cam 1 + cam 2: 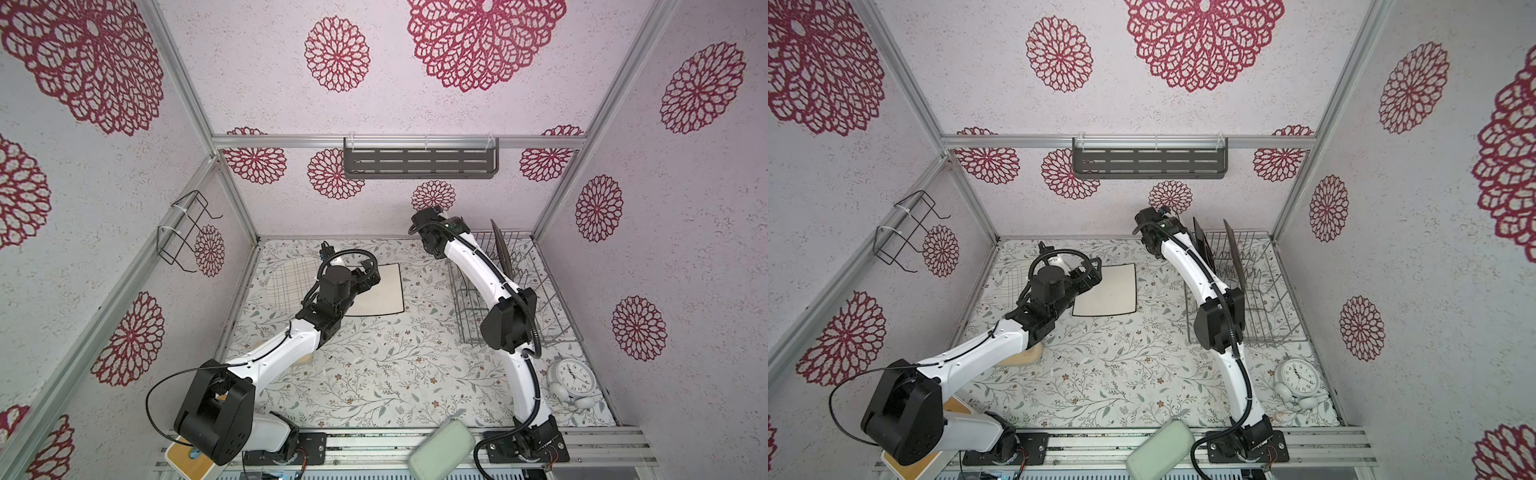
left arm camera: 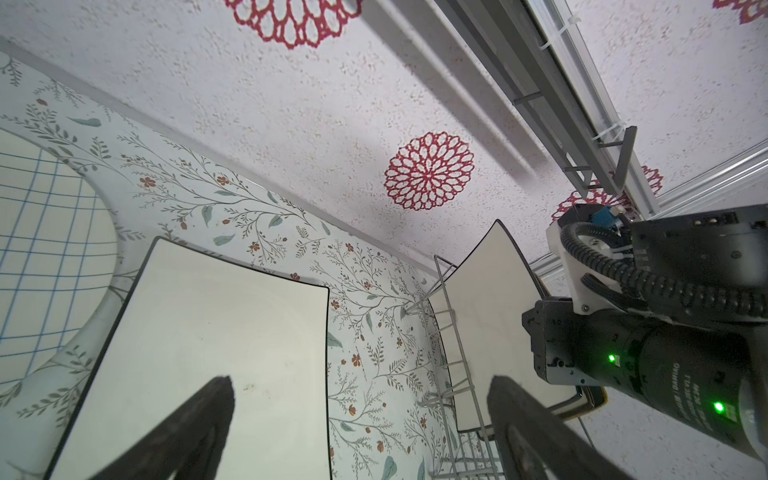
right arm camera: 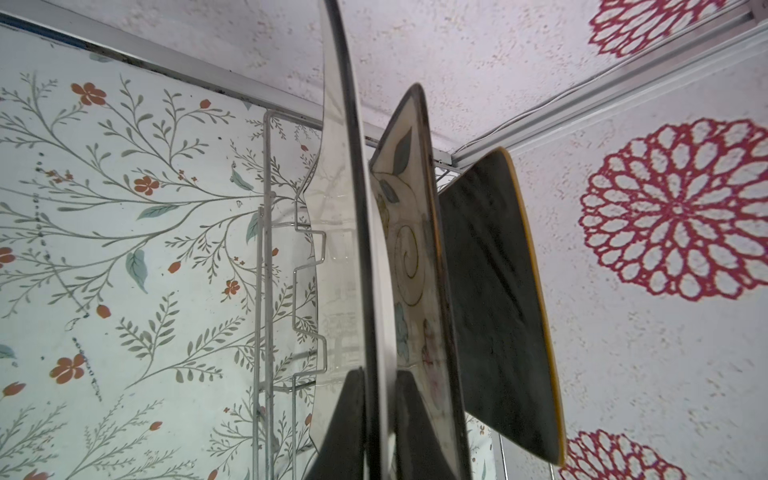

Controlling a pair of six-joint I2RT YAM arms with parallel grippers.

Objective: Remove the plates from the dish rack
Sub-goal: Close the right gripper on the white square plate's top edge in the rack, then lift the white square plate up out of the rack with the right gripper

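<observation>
Near right corner of the table [image 1: 395, 374]: white twin-bell alarm clock [image 1: 573, 378], not in play. Mid-table, left half: two unloaded plates lie flat, the round cream grid plate [image 1: 286, 282] and the flat white black-rimmed plate [image 1: 384, 291], which lie slightly apart in the left wrist view. The left gripper [image 2: 361, 380] hangs over the flat one, jaws spread wide, holding nothing. Right half: the dish rack [image 1: 467, 320], silver wire with upright prongs, runs back to the far right corner. Three rounded-square plates stand on edge at its far end, faces turned left and right, edges running near to far. The right gripper [image 3: 379, 374] is clamped on the rim of the standing white black-rimmed plate [image 3: 336, 249], one finger on each face; the ceramic is glossy and the rim thin. Just beside it on the right is the cream floral plate [image 3: 409, 257], then the dark brown plate [image 3: 490, 291], matte with a yellowish edge, leaning away. The left arm is the nearer one. Judgement: lift straight up along the plate's plane, because the gap to the floral plate is tight. The plate's bottom edge is hidden, so I cannot tell whether it is seated in the prongs.
</observation>
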